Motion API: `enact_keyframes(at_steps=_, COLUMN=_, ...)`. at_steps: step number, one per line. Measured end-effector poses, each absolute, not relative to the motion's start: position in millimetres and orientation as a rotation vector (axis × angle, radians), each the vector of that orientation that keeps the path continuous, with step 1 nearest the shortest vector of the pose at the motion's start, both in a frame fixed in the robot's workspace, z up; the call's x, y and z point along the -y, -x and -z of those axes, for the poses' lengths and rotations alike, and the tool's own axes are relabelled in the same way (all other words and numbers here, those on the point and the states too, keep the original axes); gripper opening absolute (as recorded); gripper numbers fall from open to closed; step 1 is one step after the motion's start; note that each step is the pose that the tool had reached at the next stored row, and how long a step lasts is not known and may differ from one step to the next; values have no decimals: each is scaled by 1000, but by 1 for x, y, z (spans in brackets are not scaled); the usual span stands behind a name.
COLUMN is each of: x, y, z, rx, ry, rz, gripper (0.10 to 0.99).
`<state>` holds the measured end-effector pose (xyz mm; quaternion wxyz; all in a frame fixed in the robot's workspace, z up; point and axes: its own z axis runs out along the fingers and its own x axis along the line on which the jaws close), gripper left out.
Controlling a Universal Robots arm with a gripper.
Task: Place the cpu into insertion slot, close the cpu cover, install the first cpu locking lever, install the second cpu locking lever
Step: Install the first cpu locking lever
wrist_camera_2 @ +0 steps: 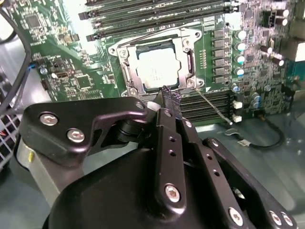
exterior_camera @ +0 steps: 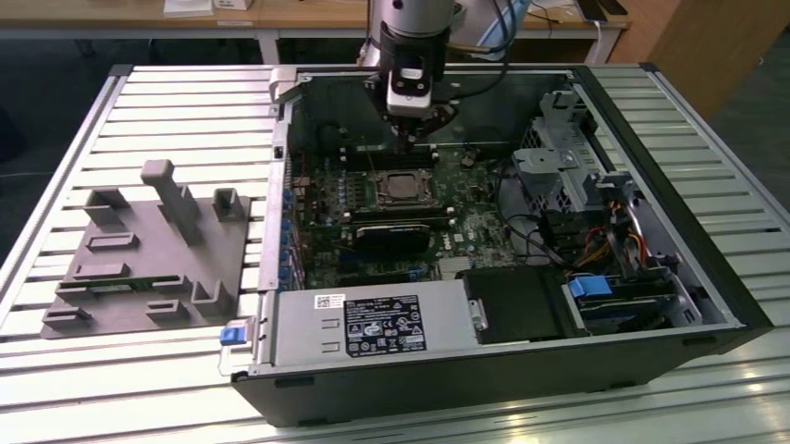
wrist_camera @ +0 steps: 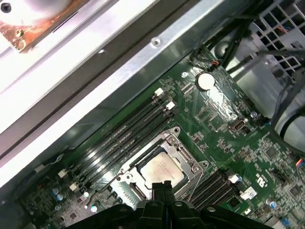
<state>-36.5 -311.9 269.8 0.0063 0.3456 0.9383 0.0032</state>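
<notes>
Green circuit board bears a dull silver square cpu.

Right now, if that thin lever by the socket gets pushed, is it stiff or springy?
Probably springy: the lever is a thin wire rod, so it may flex. Its smooth metal could slip off the gripper's narrow tips.

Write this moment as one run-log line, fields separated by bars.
cpu: seated | cpu cover: down around it | gripper: shut, tips in the air above the socket
</notes>
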Motion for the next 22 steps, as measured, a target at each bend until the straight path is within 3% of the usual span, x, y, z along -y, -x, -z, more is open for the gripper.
enact_keyframes(at_steps=22, x=312, y=37, z=-270, rx=-3064, ry=-638, rz=-13, gripper=106)
